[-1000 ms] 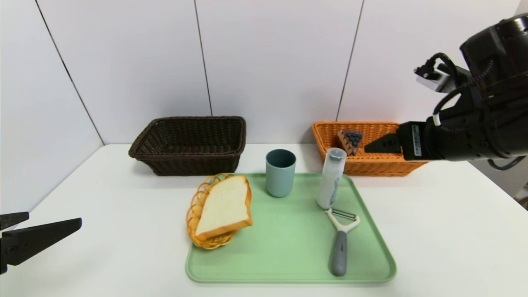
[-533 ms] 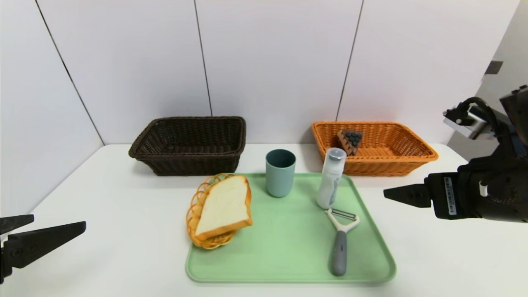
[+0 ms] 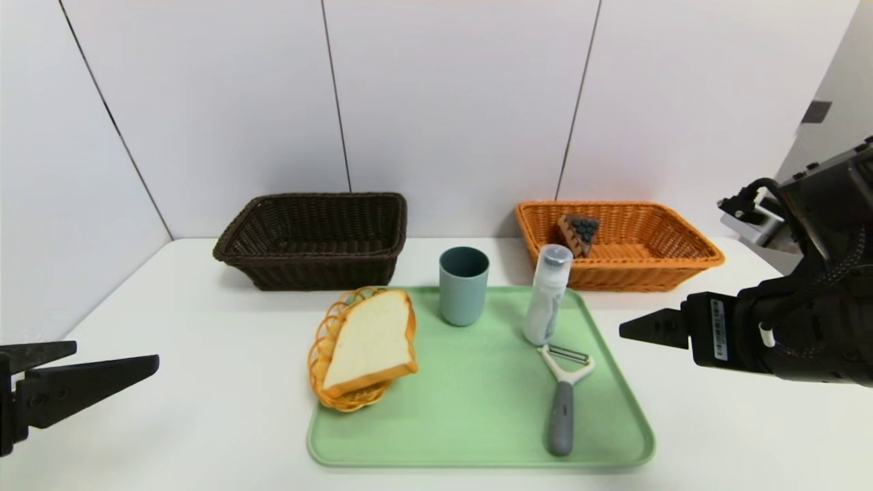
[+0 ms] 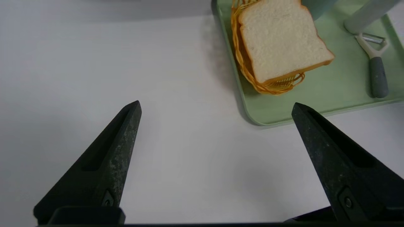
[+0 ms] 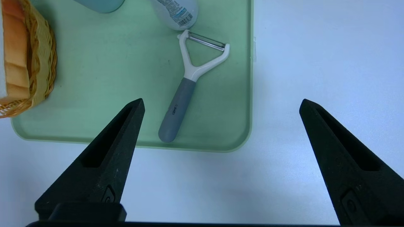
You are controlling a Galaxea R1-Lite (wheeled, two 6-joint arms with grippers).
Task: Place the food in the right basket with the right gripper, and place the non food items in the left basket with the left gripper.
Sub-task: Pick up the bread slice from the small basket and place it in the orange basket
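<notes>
cup (image 5: 100, 4): cut off at edge | bottle (image 5: 175, 12): top out of frame

**Arm and gripper pose**

Left gripper (image 3: 112, 358) at lower left of the head view, fingers (image 4: 110, 164) spread wide, nothing between them, tips pointing toward frame centre. Right gripper (image 3: 631, 329) at right edge, mid-height, tilted downward, fingers (image 5: 107, 157) likewise fully apart and empty, with bulky black wrist behind.
</notes>
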